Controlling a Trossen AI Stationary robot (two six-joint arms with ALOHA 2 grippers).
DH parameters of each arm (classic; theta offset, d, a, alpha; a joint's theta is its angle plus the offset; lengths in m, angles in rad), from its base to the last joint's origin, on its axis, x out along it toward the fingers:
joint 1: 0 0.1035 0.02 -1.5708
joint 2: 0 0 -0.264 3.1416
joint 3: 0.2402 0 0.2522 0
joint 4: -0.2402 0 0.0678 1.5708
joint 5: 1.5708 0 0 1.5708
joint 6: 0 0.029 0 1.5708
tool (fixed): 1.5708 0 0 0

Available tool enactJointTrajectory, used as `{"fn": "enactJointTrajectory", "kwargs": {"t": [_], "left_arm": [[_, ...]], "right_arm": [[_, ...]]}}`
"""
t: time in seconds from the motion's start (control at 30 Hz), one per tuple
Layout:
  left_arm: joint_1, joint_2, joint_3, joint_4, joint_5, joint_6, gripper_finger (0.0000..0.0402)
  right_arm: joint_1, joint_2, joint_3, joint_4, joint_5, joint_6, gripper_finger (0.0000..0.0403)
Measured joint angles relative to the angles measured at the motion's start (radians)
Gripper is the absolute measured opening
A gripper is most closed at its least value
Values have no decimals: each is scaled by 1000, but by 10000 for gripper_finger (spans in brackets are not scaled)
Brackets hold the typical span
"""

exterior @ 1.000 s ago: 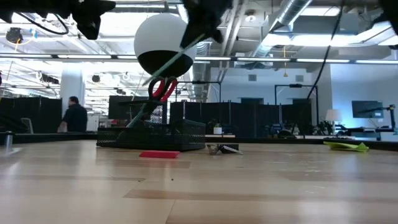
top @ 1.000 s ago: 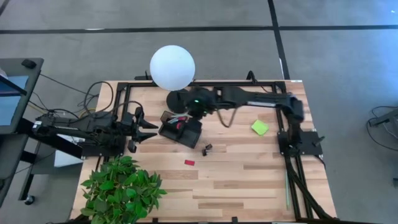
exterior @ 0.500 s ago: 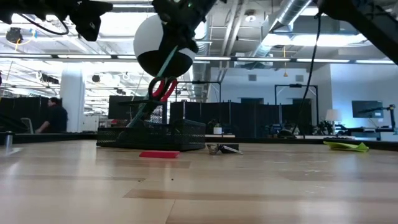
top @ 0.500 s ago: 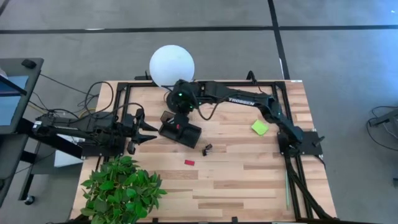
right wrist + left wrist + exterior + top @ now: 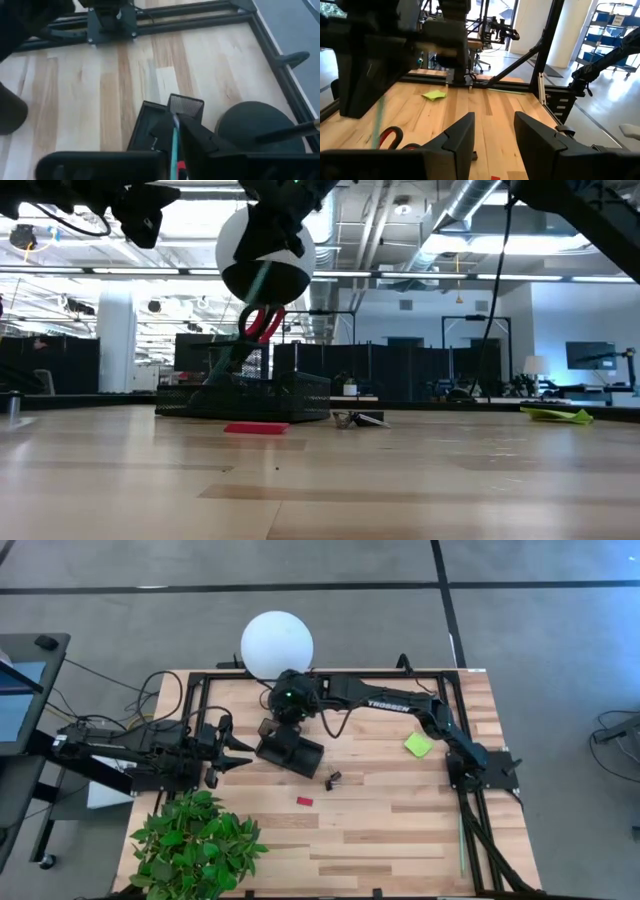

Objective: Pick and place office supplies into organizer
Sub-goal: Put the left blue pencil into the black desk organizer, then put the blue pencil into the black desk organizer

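Observation:
The black organizer (image 5: 291,751) stands on the table, with the red-handled scissors (image 5: 262,321) upright in it. My right gripper (image 5: 284,724) hangs over it, shut on a light-green pen (image 5: 245,320) that slants down into the organizer. My left gripper (image 5: 240,747) waits open at the table's left, pointing level at the organizer. The lime-green sticky-note pad (image 5: 417,745), a small red block (image 5: 304,801) and black clips (image 5: 333,779) lie flat on the wood. My right gripper pinches the pen's upper part (image 5: 174,139) between its two fingers. The fingers come slanting down from the table's right. The pen hangs tilted below them, with its lower end (image 5: 214,376) inside the organizer.
A lamp with a white globe (image 5: 277,647) and a round black base (image 5: 250,122) stands just behind the organizer. A potted plant (image 5: 195,840) fills the near left corner. Bare wood lies across the middle and near right.
My right gripper has gone toward the table's left, over the organizer, and sunk a little. The pen has tipped steeper; its lower end has stayed in the organizer.

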Motion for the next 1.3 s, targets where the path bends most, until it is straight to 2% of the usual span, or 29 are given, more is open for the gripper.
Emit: {"fn": "enactJointTrajectory", "kwargs": {"t": [0.27,0.43,0.73,0.87,0.97,1.1,1.2,1.3], "left_arm": [[0,0,0,0,1,0,132],[0,0,0,-18,0,0,132],[0,0,0,-74,0,-14,132],[0,0,0,-71,-7,-14,132],[0,0,0,-65,-8,-14,132],[0,0,0,-63,-8,-30,132],[0,0,0,-64,-7,-31,132],[0,2,0,-63,-7,-32,132]], "right_arm": [[6,21,-1,-11,8,-28,94],[11,9,-2,-34,9,-9,112],[103,-157,-2,-454,12,43,108],[181,-256,-2,-508,136,114,108],[242,-337,-2,-553,292,203,108],[344,-426,-30,-658,529,428,108],[451,-485,-141,-682,629,636,108],[560,-534,-317,-678,640,845,108]]}}
